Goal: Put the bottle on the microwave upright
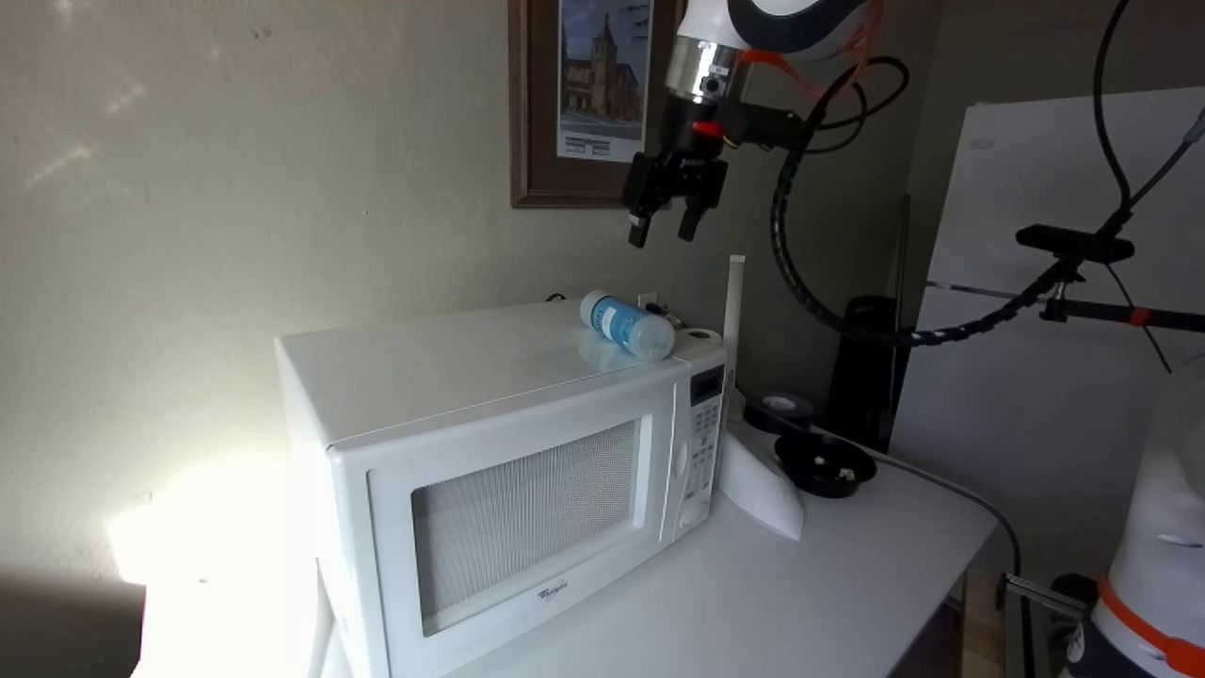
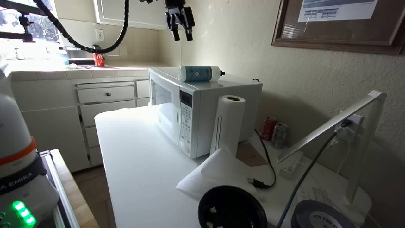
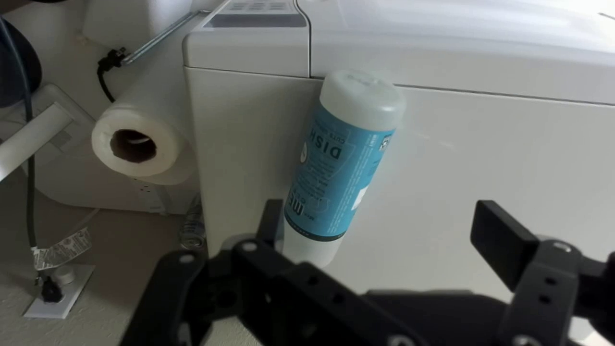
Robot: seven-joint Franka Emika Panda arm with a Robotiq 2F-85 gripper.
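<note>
The bottle [image 1: 625,326] lies on its side on top of the white microwave [image 1: 442,363], near its control-panel end. It also shows in an exterior view [image 2: 198,73], with its dark cap pointing toward the wall. In the wrist view the blue-labelled bottle [image 3: 338,168] has its base near the microwave's [image 3: 480,158] front edge; its cap end is hidden behind the gripper. My gripper [image 1: 664,232] is open and empty, well above the bottle and apart from it. It also shows in an exterior view [image 2: 183,38] and in the wrist view [image 3: 384,228].
A paper towel roll [image 2: 230,123] stands beside the microwave's control-panel side. A black bowl [image 2: 232,207], a tape roll [image 2: 319,215], a lamp [image 2: 364,133] and two cans [image 2: 273,131] are on the table. A framed picture [image 1: 527,179] hangs on the wall behind the arm.
</note>
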